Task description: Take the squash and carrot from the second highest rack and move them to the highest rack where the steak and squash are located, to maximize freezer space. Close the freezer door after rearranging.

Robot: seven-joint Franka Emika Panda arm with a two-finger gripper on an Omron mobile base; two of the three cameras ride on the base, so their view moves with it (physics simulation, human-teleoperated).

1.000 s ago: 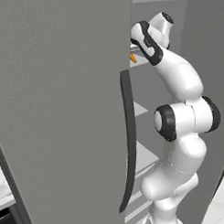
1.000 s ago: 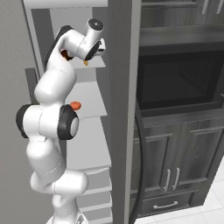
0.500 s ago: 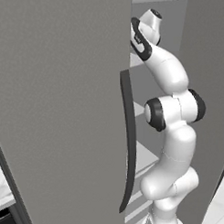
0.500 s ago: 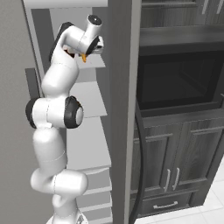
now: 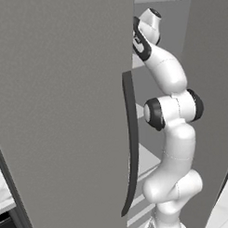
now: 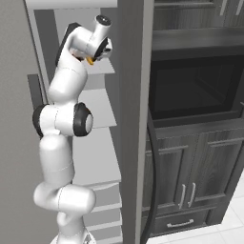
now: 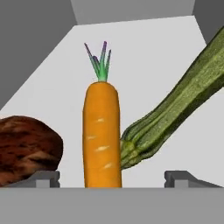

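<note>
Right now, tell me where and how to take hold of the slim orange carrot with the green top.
Grip the slim orange carrot across its thick middle, coming straight along the hand view. Its long sides face the open gripper's fingertips, but the ridged green squash touches one side, so that gap is tight.

No legible text or markings.

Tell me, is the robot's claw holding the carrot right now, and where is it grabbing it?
Nothing is held. The gripper is open, its fingertips wide apart, and the carrot lies free between them.
</note>
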